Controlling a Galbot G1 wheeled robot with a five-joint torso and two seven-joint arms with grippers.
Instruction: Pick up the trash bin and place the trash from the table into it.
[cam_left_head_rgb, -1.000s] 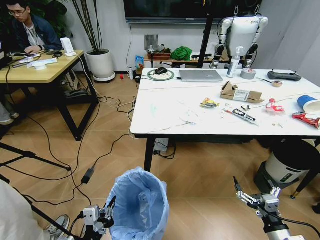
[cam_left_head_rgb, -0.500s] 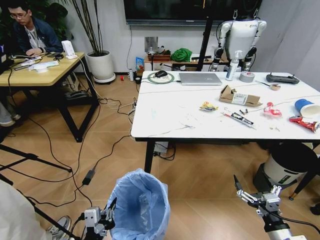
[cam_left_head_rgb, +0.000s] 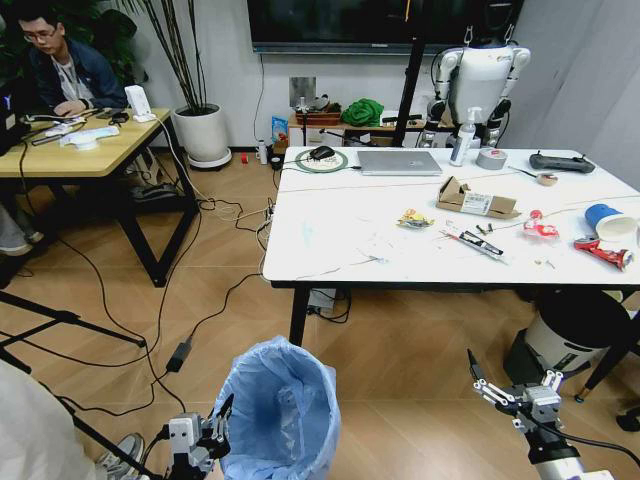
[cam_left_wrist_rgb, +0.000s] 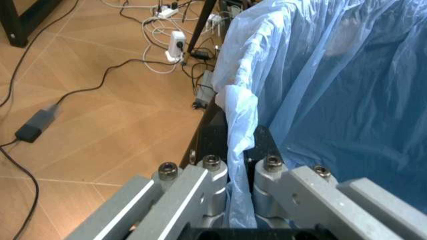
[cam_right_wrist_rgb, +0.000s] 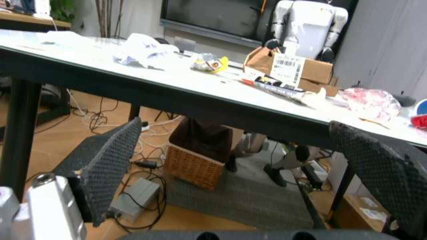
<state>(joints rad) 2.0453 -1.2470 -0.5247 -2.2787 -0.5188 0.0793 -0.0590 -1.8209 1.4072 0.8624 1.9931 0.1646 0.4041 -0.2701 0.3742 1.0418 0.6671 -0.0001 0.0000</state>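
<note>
Our left gripper (cam_left_head_rgb: 205, 432) sits low at the bottom of the head view, pressed against the side of the trash bin (cam_left_head_rgb: 277, 412), its jaws clamped on the rim and a fold of the light-blue bag (cam_left_wrist_rgb: 241, 125); the left wrist view shows the plastic pinched between the two metal fingers (cam_left_wrist_rgb: 200, 186). Our right gripper (cam_left_head_rgb: 512, 393) hangs low to the right above the wooden floor (cam_left_head_rgb: 400, 350), well apart from the bin, jaws spread wide with nothing between them. We cannot tell what lies inside the bin beyond its crinkled liner. Ahead stands the table (cam_left_head_rgb: 330, 250), carrying the litter: a torn cardboard box (cam_left_head_rgb: 474, 199), a yellow wrapper (cam_left_head_rgb: 415, 218), a crumpled tissue (cam_right_wrist_rgb: 143, 48), a blue cup (cam_left_head_rgb: 601, 214) and a red wrapper (cam_left_head_rgb: 603, 252). A laptop (cam_left_head_rgb: 399, 162) sits at its far edge.
</note>
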